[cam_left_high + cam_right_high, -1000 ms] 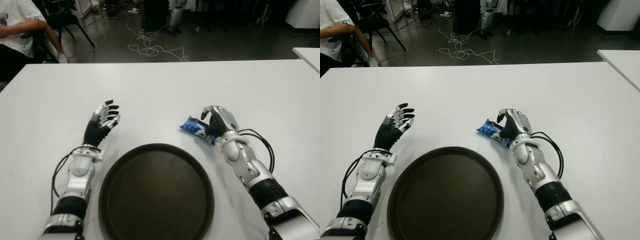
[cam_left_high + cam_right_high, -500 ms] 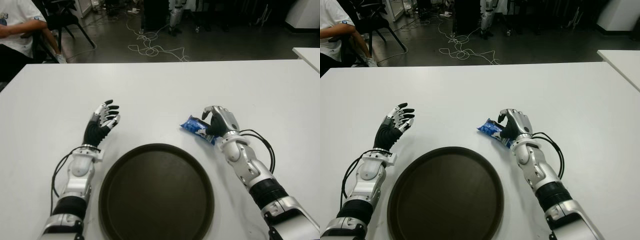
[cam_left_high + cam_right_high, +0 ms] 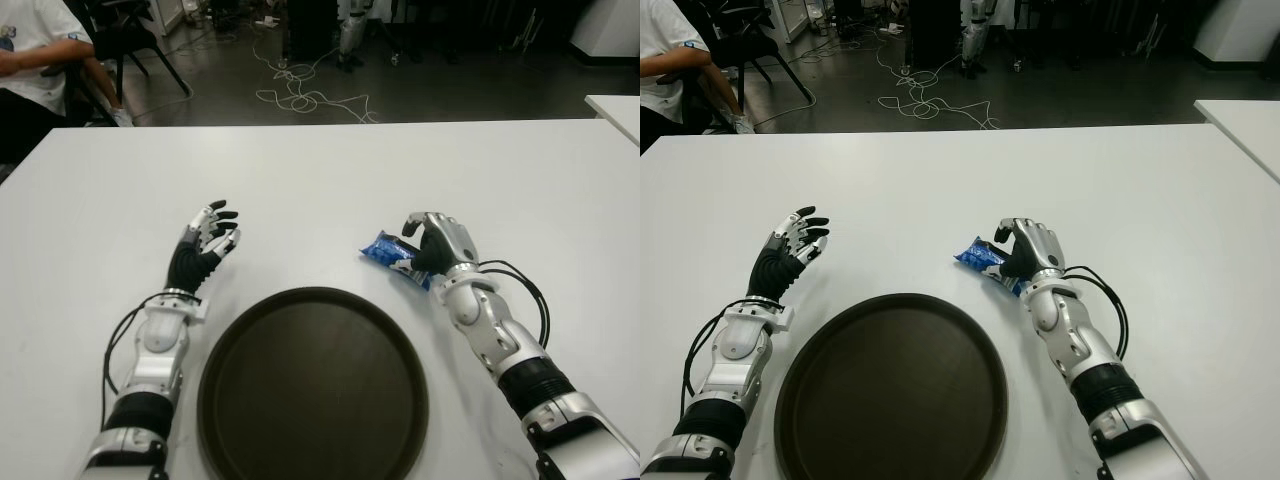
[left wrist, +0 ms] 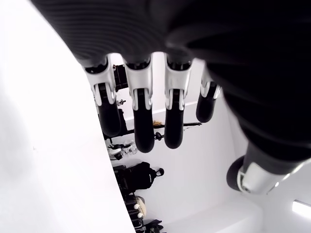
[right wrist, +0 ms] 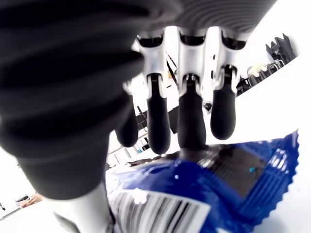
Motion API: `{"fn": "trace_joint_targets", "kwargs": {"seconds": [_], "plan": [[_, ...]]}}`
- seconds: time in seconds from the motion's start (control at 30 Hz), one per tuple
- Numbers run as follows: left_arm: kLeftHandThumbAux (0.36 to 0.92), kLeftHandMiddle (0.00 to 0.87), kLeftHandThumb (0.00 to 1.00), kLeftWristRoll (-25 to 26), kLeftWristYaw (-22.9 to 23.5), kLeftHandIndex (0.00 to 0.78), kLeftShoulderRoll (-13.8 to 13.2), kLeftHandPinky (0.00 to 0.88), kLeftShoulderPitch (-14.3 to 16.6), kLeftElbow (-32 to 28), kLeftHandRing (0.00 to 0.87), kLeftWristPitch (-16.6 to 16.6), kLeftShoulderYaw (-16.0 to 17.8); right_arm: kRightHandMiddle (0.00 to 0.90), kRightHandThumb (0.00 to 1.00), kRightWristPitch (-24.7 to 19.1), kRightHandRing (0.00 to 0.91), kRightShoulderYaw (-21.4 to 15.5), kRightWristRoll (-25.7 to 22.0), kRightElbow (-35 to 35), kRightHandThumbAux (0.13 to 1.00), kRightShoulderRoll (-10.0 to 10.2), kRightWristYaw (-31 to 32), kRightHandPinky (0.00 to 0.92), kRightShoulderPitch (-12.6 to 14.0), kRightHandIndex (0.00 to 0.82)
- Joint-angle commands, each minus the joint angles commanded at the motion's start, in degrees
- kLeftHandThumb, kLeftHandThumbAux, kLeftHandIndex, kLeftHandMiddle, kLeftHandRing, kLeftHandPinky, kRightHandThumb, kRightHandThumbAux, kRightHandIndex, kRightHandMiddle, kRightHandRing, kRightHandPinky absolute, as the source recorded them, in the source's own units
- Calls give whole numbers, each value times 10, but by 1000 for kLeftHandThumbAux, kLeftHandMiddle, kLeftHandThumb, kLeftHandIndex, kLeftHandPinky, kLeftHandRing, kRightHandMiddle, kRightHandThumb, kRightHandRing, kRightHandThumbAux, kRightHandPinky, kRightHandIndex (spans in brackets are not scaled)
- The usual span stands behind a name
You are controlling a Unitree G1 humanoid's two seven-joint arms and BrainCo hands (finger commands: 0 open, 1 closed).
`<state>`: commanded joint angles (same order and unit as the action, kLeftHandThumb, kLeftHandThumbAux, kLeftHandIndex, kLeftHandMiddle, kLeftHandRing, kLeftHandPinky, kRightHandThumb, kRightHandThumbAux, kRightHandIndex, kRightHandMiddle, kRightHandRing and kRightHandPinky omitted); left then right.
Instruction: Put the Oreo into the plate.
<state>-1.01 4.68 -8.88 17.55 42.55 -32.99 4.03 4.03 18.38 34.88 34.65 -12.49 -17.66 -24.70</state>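
Blue Oreo packet (image 3: 397,258) lies on the white desk (image 3: 330,180) just beyond the dark plate's (image 3: 312,385) far right rim, the right hand (image 3: 435,245) curled over it, fingertips (image 5: 189,127) touching the wrapper in the wrist view, while the left hand (image 3: 203,245) stands spread left of the plate.

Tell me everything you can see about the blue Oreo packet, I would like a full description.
The Oreo packet is a small blue wrapper of glossy film, with a white barcode panel and a serrated end seal that show in the right wrist view. It lies on the white table, just beyond the far right rim of the dark round plate, not in it. The right hand is closed over its right end, fingers curled on top; its left end sticks out free.
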Motion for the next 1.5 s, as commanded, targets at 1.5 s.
{"fn": "trace_joint_targets", "kwargs": {"seconds": [1.5], "plan": [[574,251,30,-6,-12,167,4,233,-2,-5,250,1,-2,215,0,-39,231,8,4,-24,863,-6,49,238,3,204]]}}
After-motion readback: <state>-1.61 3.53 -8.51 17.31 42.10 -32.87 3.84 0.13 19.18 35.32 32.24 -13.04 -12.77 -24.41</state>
